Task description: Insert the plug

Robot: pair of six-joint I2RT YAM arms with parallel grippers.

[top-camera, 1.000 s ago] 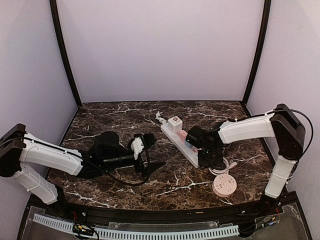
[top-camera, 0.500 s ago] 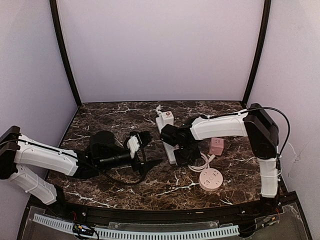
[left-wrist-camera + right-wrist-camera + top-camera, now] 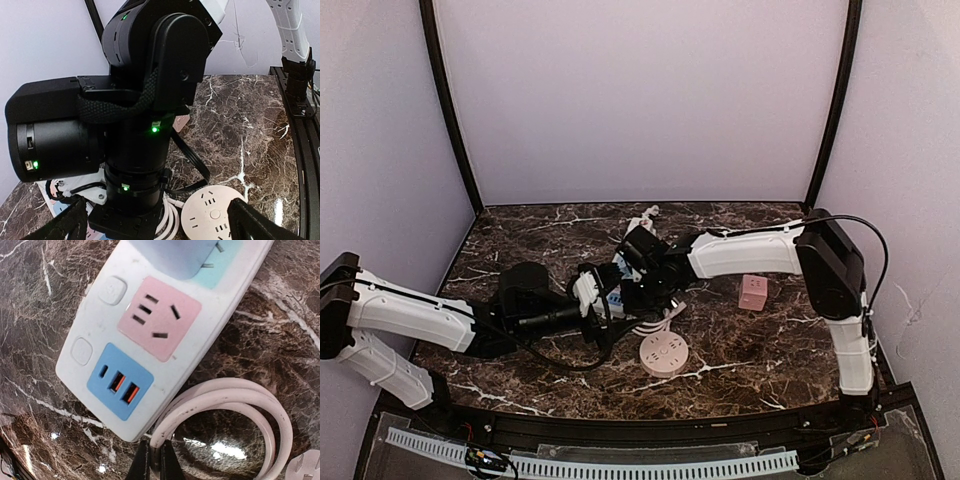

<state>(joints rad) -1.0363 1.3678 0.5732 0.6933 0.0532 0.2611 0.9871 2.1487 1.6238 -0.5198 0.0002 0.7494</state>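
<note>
1. Two arms now crowd the middle of the table point(image 3: 740, 385). The right arm point(image 3: 750, 250) has swung from the right side to the centre within the last second, while the left arm point(image 3: 420, 315) has barely shifted.
2. With it came the power strip point(image 3: 165, 330) — dragged from right of centre to just in front of the left arm's wrist. It lies flat with its pink outlet and blue USB panel facing up, and an adapter point(image 3: 175, 255) sits in the next outlet.
3. Trailing behind, the round socket point(image 3: 663, 353) slid from the near right to near the centre, so it is probably tied to the same lead.
4. Left behind, the pink cube point(image 3: 752, 292) is where it was half a second ago, now well apart from the strip.
5. Beside the strip's end loops the white cable point(image 3: 240, 395). The right gripper point(image 3: 155, 452) is clenched on one strand, which looks like the tow line.
6. Spread wide and holding nothing, the left gripper point(image 3: 160, 220) faces the right wrist.
7. As for the plug, I cannot pick it out for certain — a small slotted white piece beside the cable loop may be it. Insertion looks not yet begun, and the drag reads as bringing the strip within the free gripper's reach.
</note>
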